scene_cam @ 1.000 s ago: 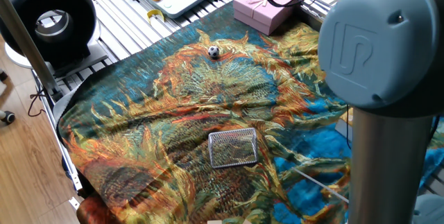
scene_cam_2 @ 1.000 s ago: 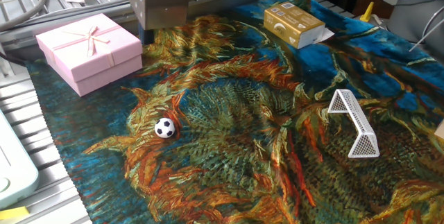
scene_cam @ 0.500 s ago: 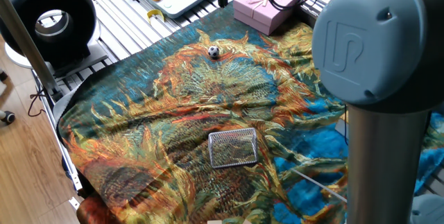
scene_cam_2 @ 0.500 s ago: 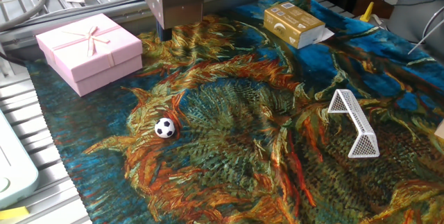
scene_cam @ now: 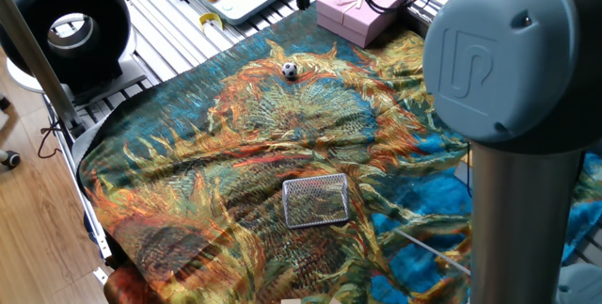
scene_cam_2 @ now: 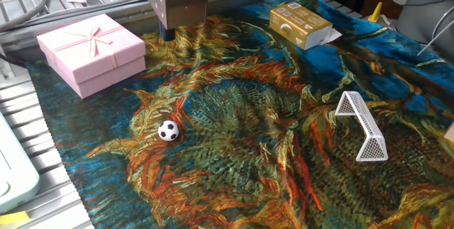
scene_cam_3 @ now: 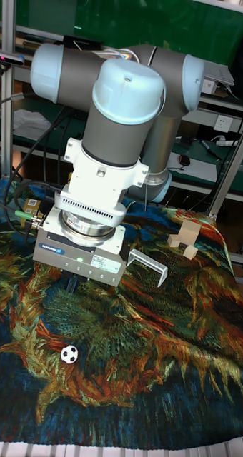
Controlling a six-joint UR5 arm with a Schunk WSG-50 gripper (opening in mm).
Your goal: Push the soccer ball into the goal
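The soccer ball [scene_cam: 290,71] [scene_cam_2: 168,130] [scene_cam_3: 69,353] is tiny, black and white, and rests on the painted cloth. The goal [scene_cam: 316,200] [scene_cam_2: 362,126] [scene_cam_3: 148,265], a small silver-grey mesh frame, lies on the cloth well away from the ball. My gripper [scene_cam_2: 168,36] [scene_cam: 303,3] [scene_cam_3: 70,285] hovers over the cloth's far edge next to the pink box, behind the ball and apart from it. Its dark fingers show as one narrow stub, shut and holding nothing.
A pink gift box [scene_cam_2: 91,50] [scene_cam: 357,14] sits by the gripper. A tan cardboard box [scene_cam_2: 301,25] and wooden blocks [scene_cam_3: 184,239] lie at the cloth's edges. The arm's grey column [scene_cam: 517,153] hides the right foreground. A black ring fan [scene_cam: 66,26] stands off the cloth.
The gripper shifted sideways along the cloth's far edge between the oldest frames and half a second ago, then stayed put. Ball and goal have not moved.
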